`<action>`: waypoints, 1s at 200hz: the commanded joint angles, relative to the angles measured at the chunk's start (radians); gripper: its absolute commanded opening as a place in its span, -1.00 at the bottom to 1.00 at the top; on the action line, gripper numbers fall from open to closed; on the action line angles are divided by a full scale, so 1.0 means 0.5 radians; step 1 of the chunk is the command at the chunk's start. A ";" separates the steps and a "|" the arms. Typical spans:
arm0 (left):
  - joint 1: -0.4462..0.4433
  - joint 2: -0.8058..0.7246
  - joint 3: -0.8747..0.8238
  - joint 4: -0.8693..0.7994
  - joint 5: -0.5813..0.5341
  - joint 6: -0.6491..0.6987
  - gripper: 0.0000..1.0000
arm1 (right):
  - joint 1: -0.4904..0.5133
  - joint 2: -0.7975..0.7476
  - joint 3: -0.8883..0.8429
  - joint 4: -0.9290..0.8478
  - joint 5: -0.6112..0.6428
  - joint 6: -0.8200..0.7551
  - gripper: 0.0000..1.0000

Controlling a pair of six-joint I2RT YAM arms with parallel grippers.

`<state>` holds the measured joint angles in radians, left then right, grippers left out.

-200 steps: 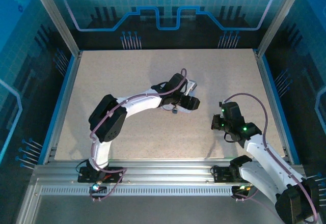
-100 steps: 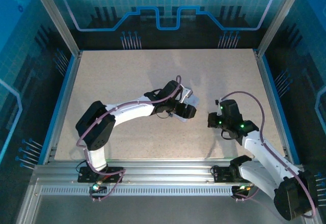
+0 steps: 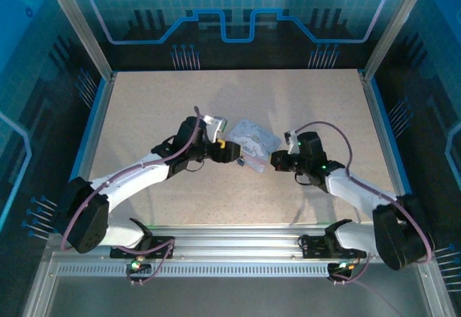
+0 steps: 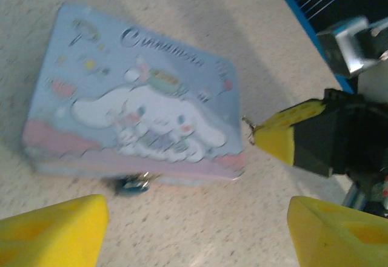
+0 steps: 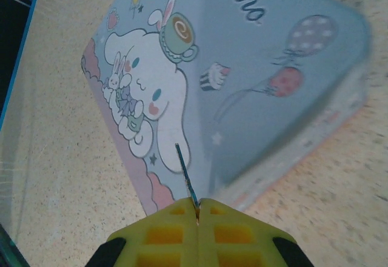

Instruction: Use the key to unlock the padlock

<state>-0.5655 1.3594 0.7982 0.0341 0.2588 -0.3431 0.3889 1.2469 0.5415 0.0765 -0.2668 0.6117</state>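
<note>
Two risks stand out, both born of how small the parts are; the right gripper [image 5: 198, 211] has its yellow fingers pressed together on the key [image 5: 184, 171], a thin dark blade jutting from the pinch toward the middle of the right wrist frame, over the printed lid of the box [image 5: 242, 79]; the padlock [image 4: 134, 184] hangs at the lower left of centre in the left wrist view, from the clasp on the near edge of the box, and no gripper holds it; the left gripper [image 4: 194, 221] faces it with its fingers spread wide, one at each lower corner of that frame. First, the key is gripped by a small part only, so I judge that any sideways push against the box or the lock body could twist it in the pinch or knock it loose; second, a hanging padlock would likely swing or turn away when the key tip presses at it, unless the left fingers close on it first; and closing there could catch the box edge instead, since lock and box lie so near.
</note>
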 commanded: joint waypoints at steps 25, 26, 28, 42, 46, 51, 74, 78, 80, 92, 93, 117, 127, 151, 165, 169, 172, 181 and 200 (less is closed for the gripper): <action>0.044 0.091 -0.226 0.349 0.165 -0.056 0.53 | 0.078 0.281 0.226 0.332 -0.098 0.038 -1.00; 0.043 0.095 -0.228 0.356 0.166 -0.058 0.53 | 0.078 0.285 0.228 0.333 -0.097 0.038 -1.00; 0.044 0.103 -0.234 0.375 0.169 -0.060 0.53 | 0.078 0.292 0.232 0.336 -0.096 0.038 -1.00; 0.044 0.158 -0.263 0.481 0.172 -0.073 0.53 | 0.080 0.338 0.253 0.344 -0.083 0.032 -1.00; 0.044 0.178 -0.265 0.511 0.174 -0.076 0.52 | 0.081 0.350 0.257 0.344 -0.082 0.031 -1.00; 0.043 0.205 -0.268 0.543 0.178 -0.080 0.52 | 0.081 0.368 0.264 0.348 -0.081 0.029 -1.00; 0.044 0.333 -0.257 0.654 0.193 -0.091 0.50 | 0.079 0.447 0.282 0.375 -0.090 0.023 -1.00; 0.042 0.357 -0.251 0.663 0.191 -0.093 0.49 | 0.080 0.458 0.285 0.373 -0.090 0.023 -1.00; 0.042 0.364 -0.249 0.664 0.190 -0.095 0.48 | 0.078 0.464 0.286 0.370 -0.091 0.022 -1.00; 0.039 0.423 -0.221 0.661 0.177 -0.089 0.45 | 0.079 0.488 0.290 0.346 -0.075 0.019 -1.00; 0.039 0.426 -0.219 0.660 0.176 -0.089 0.45 | 0.080 0.490 0.291 0.343 -0.074 0.021 -1.00; 0.033 0.526 -0.190 0.683 0.184 -0.070 0.42 | 0.079 0.515 0.272 0.282 -0.035 0.013 -1.00; 0.027 0.570 -0.176 0.697 0.191 -0.066 0.40 | 0.081 0.520 0.261 0.270 -0.025 0.011 -1.00; -0.003 0.665 -0.144 0.741 0.191 -0.045 0.36 | 0.081 0.519 0.246 0.231 0.000 -0.002 -1.00; -0.021 0.720 -0.127 0.767 0.183 -0.035 0.31 | 0.080 0.514 0.245 0.217 0.003 -0.014 -1.00; -0.027 0.736 -0.124 0.778 0.180 -0.034 0.29 | 0.080 0.513 0.245 0.211 0.004 -0.016 -1.00; -0.028 0.745 -0.121 0.783 0.179 -0.033 0.29 | 0.081 0.510 0.245 0.209 0.003 -0.017 -1.00; -0.038 0.777 -0.112 0.812 0.173 -0.029 0.25 | 0.078 0.505 0.247 0.204 0.003 -0.022 -1.00; -0.056 0.828 -0.117 0.881 0.124 -0.025 0.17 | 0.080 0.498 0.256 0.186 0.003 -0.031 -1.00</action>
<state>-0.5800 1.7409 0.7170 0.4053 0.3298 -0.3668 0.4191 1.4841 0.6643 0.2344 -0.2928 0.6182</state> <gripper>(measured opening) 0.600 0.049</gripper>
